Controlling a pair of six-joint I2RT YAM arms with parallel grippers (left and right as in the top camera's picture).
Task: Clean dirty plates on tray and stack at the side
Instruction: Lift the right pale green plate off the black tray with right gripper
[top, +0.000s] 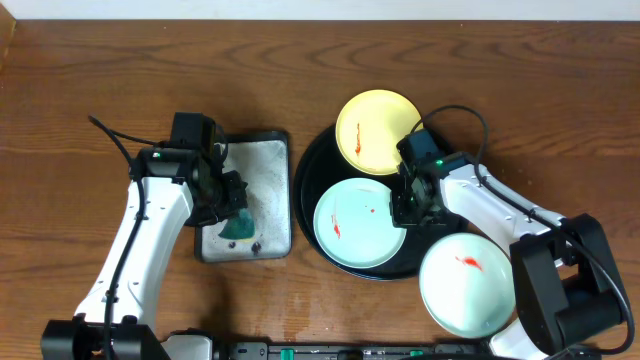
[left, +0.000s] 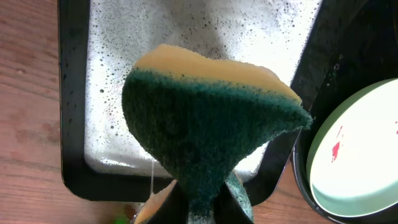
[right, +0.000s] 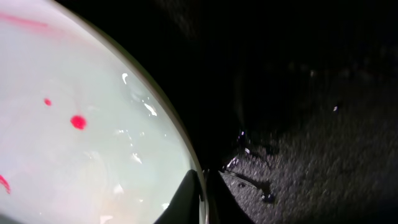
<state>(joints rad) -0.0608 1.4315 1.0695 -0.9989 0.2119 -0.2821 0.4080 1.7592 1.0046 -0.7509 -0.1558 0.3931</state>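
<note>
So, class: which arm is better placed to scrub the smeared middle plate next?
Left, probably. The left gripper holds the sponge close beside that plate; the right gripper pinches the plate's rim and carries no sponge.

The table (top: 80, 80) is brown wood with plain grain and a dull sheen. The black tray (top: 315, 160) is glossy and looks like plastic; close up in the right wrist view its floor shows a fine grainy texture and a few shiny droplets. On it, the yellow plate (top: 370, 125) and the mint plate (top: 350, 240) are smooth and glossy, with bright glints. The second mint plate (top: 465, 285), just right of the black tray, looks the same. Left of the black tray, the rectangular tray (top: 290, 190) has a smooth dark rim and a whitish, foam-flecked inside. The sponge (left: 205, 137) is soft yellow foam under a rough, matt green scouring layer.
</note>
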